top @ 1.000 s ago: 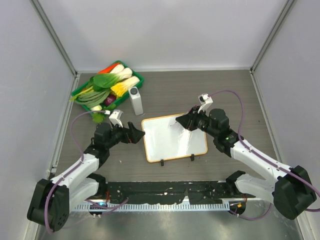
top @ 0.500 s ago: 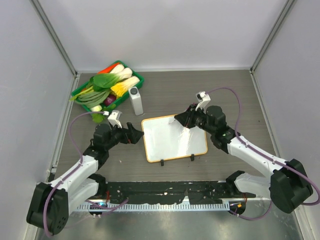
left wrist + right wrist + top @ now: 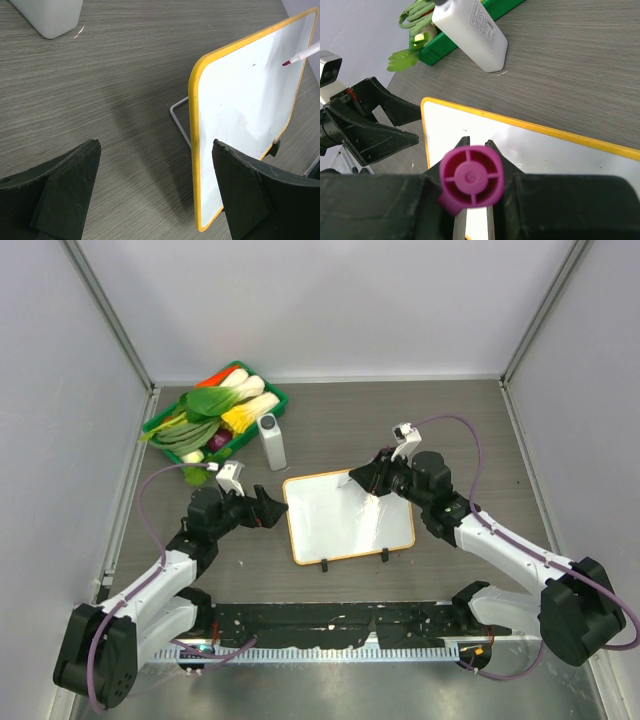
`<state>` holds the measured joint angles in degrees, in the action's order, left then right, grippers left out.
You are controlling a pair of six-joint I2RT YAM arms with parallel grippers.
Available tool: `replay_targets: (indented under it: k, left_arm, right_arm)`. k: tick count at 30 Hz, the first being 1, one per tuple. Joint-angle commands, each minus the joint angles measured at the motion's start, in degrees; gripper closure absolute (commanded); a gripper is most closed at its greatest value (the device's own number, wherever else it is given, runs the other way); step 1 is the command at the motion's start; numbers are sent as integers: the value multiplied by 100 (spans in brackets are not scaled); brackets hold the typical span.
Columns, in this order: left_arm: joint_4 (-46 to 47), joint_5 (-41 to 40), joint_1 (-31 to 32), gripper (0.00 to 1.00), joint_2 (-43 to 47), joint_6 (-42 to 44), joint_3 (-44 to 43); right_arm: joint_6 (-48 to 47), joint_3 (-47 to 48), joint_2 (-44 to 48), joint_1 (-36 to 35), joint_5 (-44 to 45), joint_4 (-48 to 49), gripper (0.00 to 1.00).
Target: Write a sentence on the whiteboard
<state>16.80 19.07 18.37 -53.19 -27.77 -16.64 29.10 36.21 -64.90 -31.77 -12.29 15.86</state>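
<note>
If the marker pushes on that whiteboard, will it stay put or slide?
The whiteboard looks thin and light, so it would probably slide. The open left tool beside it doesn't seem to clamp it. Its framed panel is likely stiff.

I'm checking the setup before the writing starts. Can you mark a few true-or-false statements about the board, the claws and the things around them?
1. The right claw is shut on a pink marker. True.
2. The whiteboard carries a full written sentence. False: no legible writing shows on its surface.
3. The left claw is clamped on the whiteboard's frame. False: it stands open at the board's left edge.
4. A green tray of vegetables sits at the table's far left. True.
5. The white bottle lies on the whiteboard. False: it is on the table between the tray and the board.
</note>
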Motion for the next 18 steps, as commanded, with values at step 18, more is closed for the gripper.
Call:
replay_targets:
  k: [18]
  left_arm:
    - [-520,-2600,9,0,389,1247,-691]
  right_arm:
    - [-10,-193,382,-31,-247,40,99]
